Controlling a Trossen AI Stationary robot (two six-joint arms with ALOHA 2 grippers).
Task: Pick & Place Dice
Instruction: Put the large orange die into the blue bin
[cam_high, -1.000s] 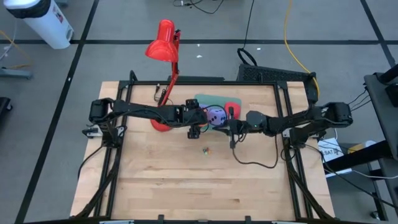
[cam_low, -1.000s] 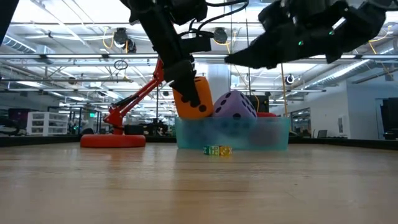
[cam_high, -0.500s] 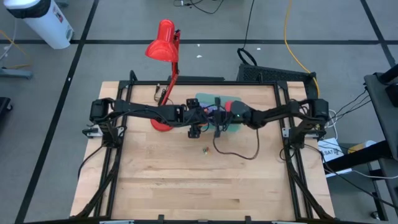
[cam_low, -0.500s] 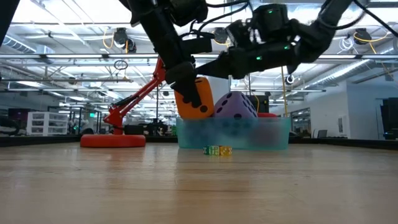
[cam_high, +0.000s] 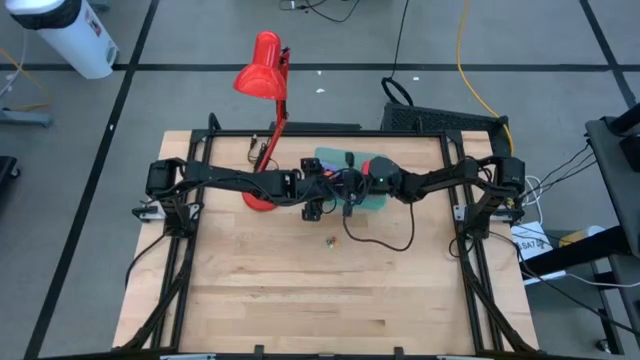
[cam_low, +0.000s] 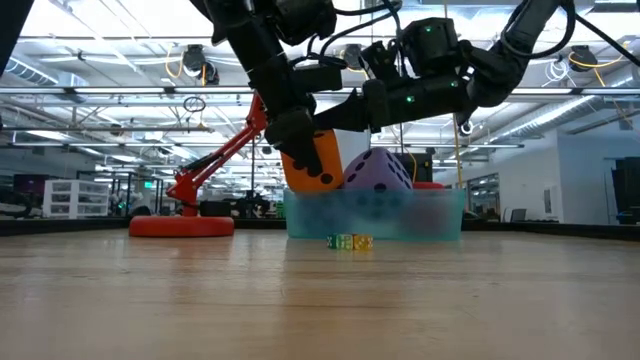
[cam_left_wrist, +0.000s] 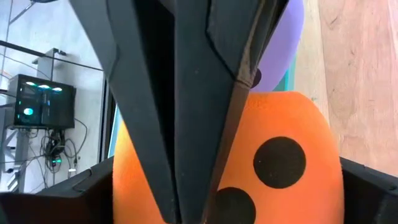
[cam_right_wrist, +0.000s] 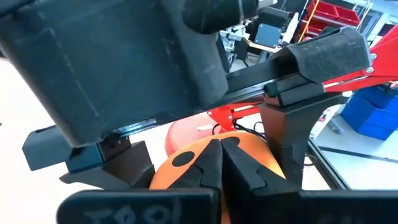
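Observation:
My left gripper (cam_low: 300, 140) (cam_high: 316, 190) is open around the orange die (cam_low: 312, 160) (cam_left_wrist: 280, 162) at the left end of the teal tray (cam_low: 375, 218) (cam_high: 330, 160). My right gripper (cam_right_wrist: 221, 149) (cam_low: 325, 112) (cam_high: 350, 186) is shut; it reaches in from the table's right, tips at the orange die's top, close against the left gripper. One purple-blue die (cam_low: 378, 170) (cam_left_wrist: 289, 37) sits in the tray beside the orange one. The red die (cam_low: 430, 184) (cam_high: 376, 168) shows behind it. The other purple-blue die is hidden. My left gripper has the orange die between its two open fingers (cam_left_wrist: 93, 186), one at each opposite side face (cam_left_wrist: 323, 180), coming slanting down from above. The die sits tilted between the fingers, its lower corner (cam_low: 305, 186) at the tray's left rim. Whether it rests there, I cannot tell. My right gripper's shut fingertips (cam_right_wrist: 211, 158) lie slanting from the table's right over the orange die's upper face (cam_right_wrist: 186, 163). I cannot tell whether they touch it.
A red desk lamp stands left of the tray, base (cam_low: 180, 226) on the table, head (cam_high: 262, 75) past the far edge. A few tiny coloured blocks (cam_low: 348, 241) (cam_high: 331, 240) lie just near of the tray. A cable (cam_high: 385, 242) loops below the right arm. The table's near half has free room.
My right arm has swung toward the table's left, from beside the tray's right end to over it, and come down until its tips stand at the orange die and my left gripper. The left gripper and the dice have kept still.

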